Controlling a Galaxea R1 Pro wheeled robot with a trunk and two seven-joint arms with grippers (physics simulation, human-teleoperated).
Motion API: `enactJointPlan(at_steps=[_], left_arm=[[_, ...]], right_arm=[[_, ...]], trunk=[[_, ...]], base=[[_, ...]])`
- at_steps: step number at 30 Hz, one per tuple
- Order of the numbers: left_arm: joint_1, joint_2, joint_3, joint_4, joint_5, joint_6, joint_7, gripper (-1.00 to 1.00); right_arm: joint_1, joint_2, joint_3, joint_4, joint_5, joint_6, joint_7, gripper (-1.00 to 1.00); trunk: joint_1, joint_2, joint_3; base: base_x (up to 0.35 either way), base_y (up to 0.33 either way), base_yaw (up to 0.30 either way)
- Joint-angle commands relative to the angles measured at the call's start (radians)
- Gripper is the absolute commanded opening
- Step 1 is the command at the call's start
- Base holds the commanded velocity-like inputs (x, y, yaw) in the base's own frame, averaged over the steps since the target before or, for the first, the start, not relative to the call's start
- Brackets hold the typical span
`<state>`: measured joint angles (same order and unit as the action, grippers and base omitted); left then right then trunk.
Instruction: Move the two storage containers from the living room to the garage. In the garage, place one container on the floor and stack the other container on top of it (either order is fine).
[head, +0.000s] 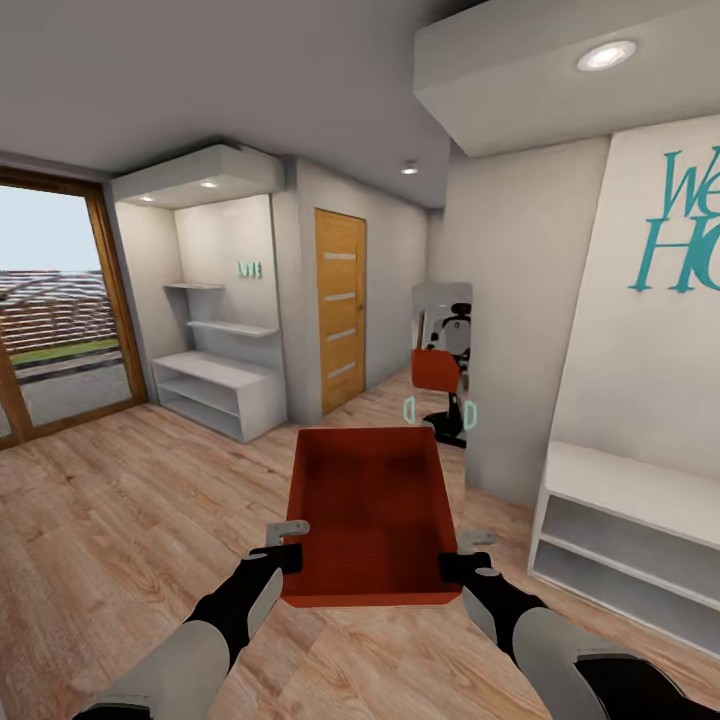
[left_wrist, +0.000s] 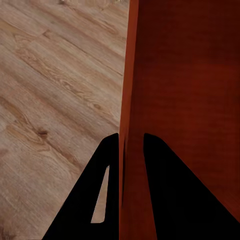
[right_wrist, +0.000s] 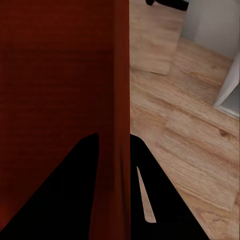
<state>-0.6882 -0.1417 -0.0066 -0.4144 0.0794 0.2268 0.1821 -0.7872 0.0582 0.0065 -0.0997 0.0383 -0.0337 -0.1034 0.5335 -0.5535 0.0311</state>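
One orange-red storage container (head: 370, 510) hangs in front of me above the light wood-plank floor, open side up and empty. My left gripper (head: 290, 552) is shut on its left wall, and my right gripper (head: 452, 562) is shut on its right wall. The left wrist view has the container wall (left_wrist: 131, 100) pinched between the two black fingers (left_wrist: 107, 170). In the right wrist view the opposite wall (right_wrist: 120, 90) sits clamped the same way between the fingers (right_wrist: 87, 165). The garage is out of view.
A tall mirror (head: 442, 360) on the wall ahead reflects me and the bin. An orange wooden door (head: 340, 308) stands beyond on the left, white shelving (head: 215, 385) beside it, a white bench shelf (head: 630, 540) close on the right, a glass door (head: 60, 310) far left.
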Motion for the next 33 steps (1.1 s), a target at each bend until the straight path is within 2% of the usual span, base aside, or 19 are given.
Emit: enactJointPlan(at_steps=[1, 28, 33], left_arm=[[0.001, 0.034, -0.007, 0.000, -0.006, 0.008, 0.025, -1.00], [0.001, 0.035, -0.007, -0.003, -0.006, 0.008, 0.025, -1.00], [0.001, 0.035, -0.007, -0.003, -0.006, 0.008, 0.025, -1.00]], right_arm=[[-0.001, 0.000, -0.042, -0.006, 0.009, -0.003, -0.002, -1.00], [-0.001, 0.002, -0.042, -0.005, 0.008, -0.007, -0.003, -1.00], [-0.001, 0.003, -0.042, -0.005, 0.008, -0.008, -0.004, -1.00]], trunk=[[0.001, -0.001, 0.000], [0.001, -0.001, 0.000], [0.001, -0.001, 0.000]], base=[[0.324, 0.000, 0.000], [0.324, 0.000, 0.000], [0.324, 0.000, 0.185]])
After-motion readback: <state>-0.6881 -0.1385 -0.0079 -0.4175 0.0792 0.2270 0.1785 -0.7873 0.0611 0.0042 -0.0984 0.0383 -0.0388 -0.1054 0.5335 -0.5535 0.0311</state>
